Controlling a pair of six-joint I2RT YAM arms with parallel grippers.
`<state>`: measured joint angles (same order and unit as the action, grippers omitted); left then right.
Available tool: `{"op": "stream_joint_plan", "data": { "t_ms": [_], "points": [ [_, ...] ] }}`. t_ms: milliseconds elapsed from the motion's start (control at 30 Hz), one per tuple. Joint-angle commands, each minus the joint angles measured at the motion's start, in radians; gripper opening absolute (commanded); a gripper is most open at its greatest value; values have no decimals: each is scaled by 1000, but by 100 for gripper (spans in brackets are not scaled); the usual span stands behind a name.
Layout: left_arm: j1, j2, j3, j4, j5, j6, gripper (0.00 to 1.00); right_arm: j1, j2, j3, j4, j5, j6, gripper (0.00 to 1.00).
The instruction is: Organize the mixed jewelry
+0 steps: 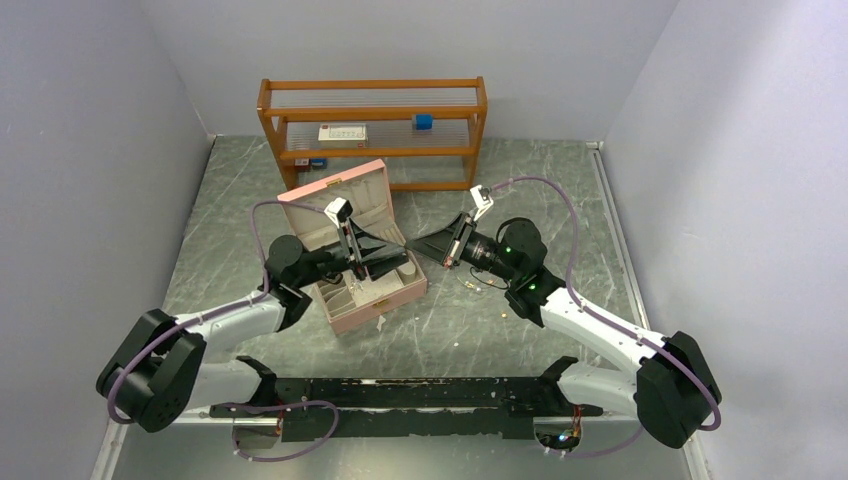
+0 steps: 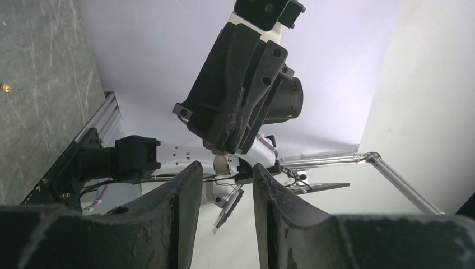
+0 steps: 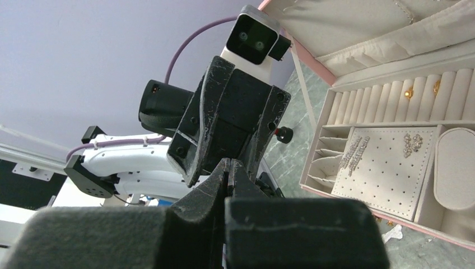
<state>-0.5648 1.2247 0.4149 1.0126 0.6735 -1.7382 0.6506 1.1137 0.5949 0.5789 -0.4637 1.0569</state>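
Observation:
The open pink jewelry box (image 1: 352, 318) stands in the middle of the table. Gold pieces (image 3: 409, 93) sit on its ring rolls, and silver sparkling pieces (image 3: 356, 151) lie on its dotted pad. My right gripper (image 1: 420, 250) (image 3: 228, 163) is shut, and the left wrist view shows a small pale round piece (image 2: 223, 164) pinched at its tips. My left gripper (image 1: 403, 262) (image 2: 227, 168) faces it tip to tip over the box's right edge. It is open, one finger on each side just below the piece and not touching it. Loose jewelry (image 1: 470, 285) lies on the table.
A wooden shelf (image 1: 372, 152) with small boxes stands at the back. A red-and-black knob (image 3: 283, 134) sits on my left gripper. A gold piece (image 2: 5, 87) lies on the marbled table. Grey walls close in both sides.

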Motion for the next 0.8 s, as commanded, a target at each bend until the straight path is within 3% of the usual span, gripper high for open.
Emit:
{"op": "stream_joint_plan", "data": {
  "t_ms": [0,533,767],
  "points": [
    [-10,18,-5,111,-13,-30,42,-6,-6,4,37,-19,-14,0],
    [-10,36,-2,118,-20,-35,31,-5,-5,-12,41,-28,-3,0],
    [-10,26,3,97,-20,-24,16,-5,-6,-11,23,-23,-9,0]
  ]
}}
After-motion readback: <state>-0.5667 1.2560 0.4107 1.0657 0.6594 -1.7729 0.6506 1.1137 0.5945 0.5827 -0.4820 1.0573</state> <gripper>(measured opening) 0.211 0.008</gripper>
